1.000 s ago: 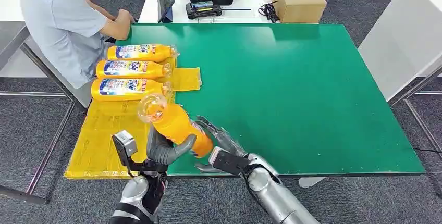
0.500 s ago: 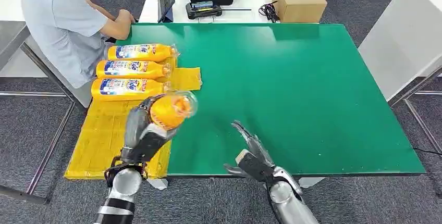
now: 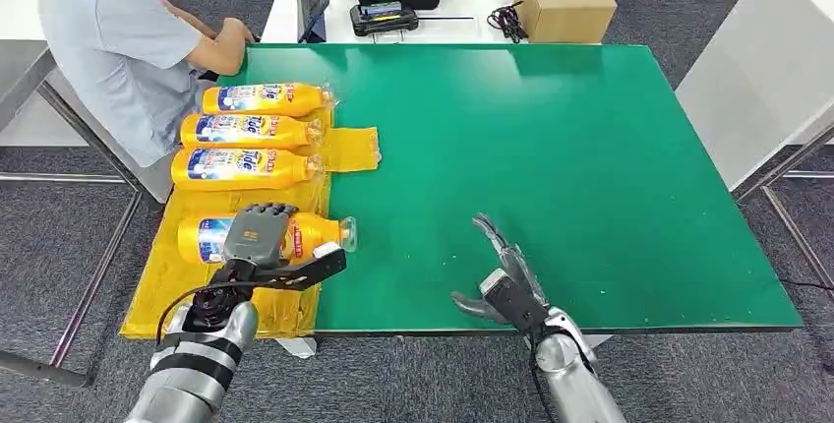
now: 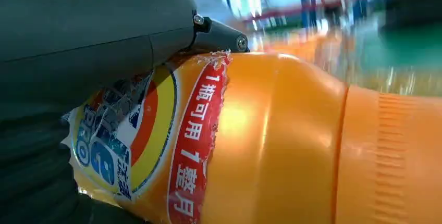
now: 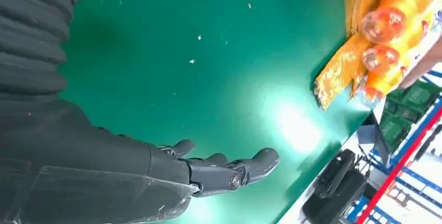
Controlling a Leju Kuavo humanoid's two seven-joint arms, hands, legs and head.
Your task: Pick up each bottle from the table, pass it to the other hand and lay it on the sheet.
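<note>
- The left hand (image 3: 258, 238) grips an orange bottle (image 3: 305, 236) held level just above the yellow sheet (image 3: 187, 290), still being lowered.
- Three more bottles (image 3: 251, 131) lie beyond it.
- The right hand (image 3: 504, 280) hovers with fingers spread over the green table (image 3: 590, 167).

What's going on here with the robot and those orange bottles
The robot's left hand grips an orange bottle and is lowering it over the yellow sheet at the left end of the green table, in line with three other bottles on the sheet. Its right hand is open and holds nothing, above the table's near edge. A person sits at the far left corner.
</note>
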